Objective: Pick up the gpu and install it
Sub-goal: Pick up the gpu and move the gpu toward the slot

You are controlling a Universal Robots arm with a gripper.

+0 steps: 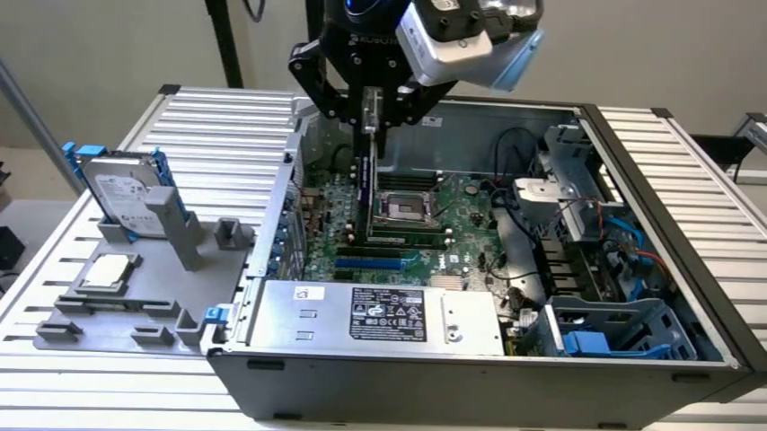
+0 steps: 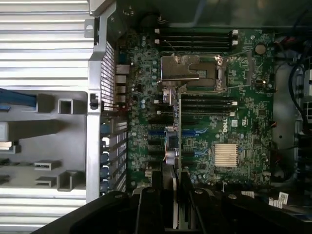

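My gripper (image 1: 372,112) is shut on the gpu (image 1: 365,184), a thin dark card that hangs edge-on and upright inside the open computer case (image 1: 480,359). Its lower edge is over the green motherboard (image 1: 462,202), close to the CPU socket (image 1: 401,208) and above the blue expansion slots (image 1: 377,263). In the wrist view the gpu (image 2: 176,126) runs as a narrow strip out from between the black fingers (image 2: 156,195), crossing the motherboard (image 2: 234,131) and the blue slots (image 2: 156,132). Whether the card touches the board cannot be told.
A silver hard drive (image 1: 120,189) with a blue frame stands in the grey fixture (image 1: 108,305) at the exterior view's left. The power supply (image 1: 372,314) lies at the case front. Cables (image 1: 587,242) and a blue drive cage (image 1: 612,328) crowd the case's right side. Memory sticks (image 2: 195,41) flank the socket.
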